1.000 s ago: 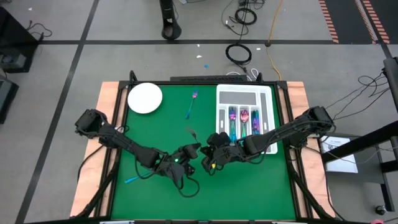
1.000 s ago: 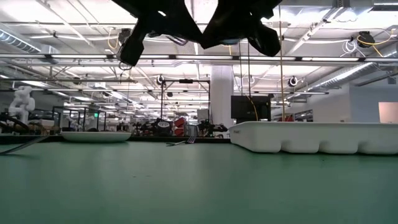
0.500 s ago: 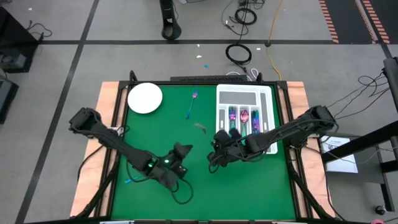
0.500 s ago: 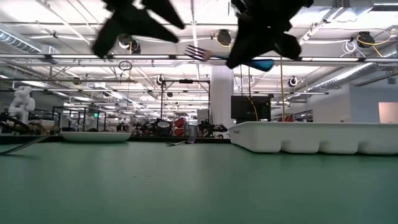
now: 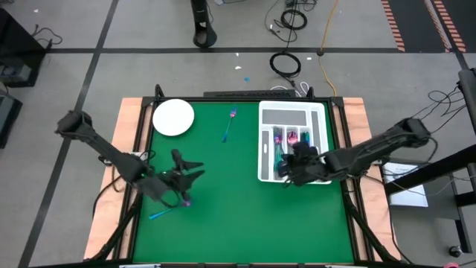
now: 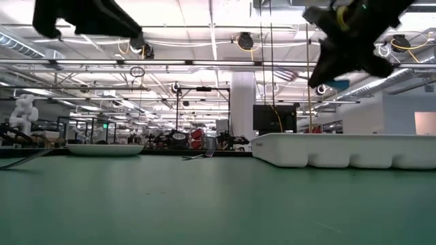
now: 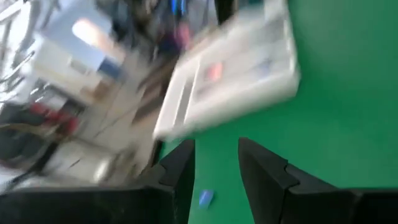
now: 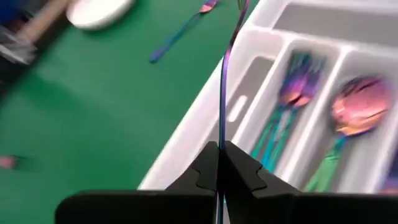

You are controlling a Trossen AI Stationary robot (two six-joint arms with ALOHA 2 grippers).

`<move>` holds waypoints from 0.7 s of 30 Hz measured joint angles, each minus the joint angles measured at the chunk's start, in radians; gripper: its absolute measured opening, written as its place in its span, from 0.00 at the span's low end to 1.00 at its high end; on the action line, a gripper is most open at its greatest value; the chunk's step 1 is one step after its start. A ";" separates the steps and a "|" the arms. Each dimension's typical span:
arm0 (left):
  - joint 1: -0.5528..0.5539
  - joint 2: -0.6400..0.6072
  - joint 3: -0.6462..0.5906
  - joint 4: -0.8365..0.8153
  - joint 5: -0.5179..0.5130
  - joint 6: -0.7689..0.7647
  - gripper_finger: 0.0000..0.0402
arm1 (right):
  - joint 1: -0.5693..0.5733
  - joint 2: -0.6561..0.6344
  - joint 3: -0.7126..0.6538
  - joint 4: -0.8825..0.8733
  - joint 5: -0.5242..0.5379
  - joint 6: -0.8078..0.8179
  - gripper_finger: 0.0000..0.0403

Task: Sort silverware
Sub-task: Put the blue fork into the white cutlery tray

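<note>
The fork [image 8: 222,87] pinched edge-on in the right gripper [image 8: 220,163] is thin polished metal with a purple-blue sheen. Just past those fingers, the tray [image 8: 261,37] looks like smooth white plastic, slightly glossy, and the forks [image 8: 291,93] and spoons [image 8: 360,106] lying in it are shiny iridescent metal, pink fading to teal. The table [image 5: 223,201] has a matt green felt-like cover with bare wood edging [image 5: 131,112]. Gripper fingers [image 7: 261,171] look like matt black plastic. The plate [image 5: 173,117] is plain smooth white.
</note>
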 joint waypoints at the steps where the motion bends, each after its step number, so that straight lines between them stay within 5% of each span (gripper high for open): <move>1: 0.000 -0.042 -0.050 0.134 0.033 0.040 0.31 | -0.004 -0.032 -0.062 0.083 -0.001 0.005 0.00; 6: 0.020 -0.173 -0.259 0.798 0.373 0.227 0.31 | -0.044 -0.146 -0.325 0.511 -0.018 -0.016 0.00; 9: 0.051 -0.196 -0.324 1.042 0.480 0.252 0.31 | -0.088 -0.160 -0.396 0.642 -0.024 -0.047 0.00; 21: 0.098 -0.196 -0.370 1.111 0.506 0.203 0.31 | -0.218 -0.114 -0.413 0.687 -0.094 -0.084 0.00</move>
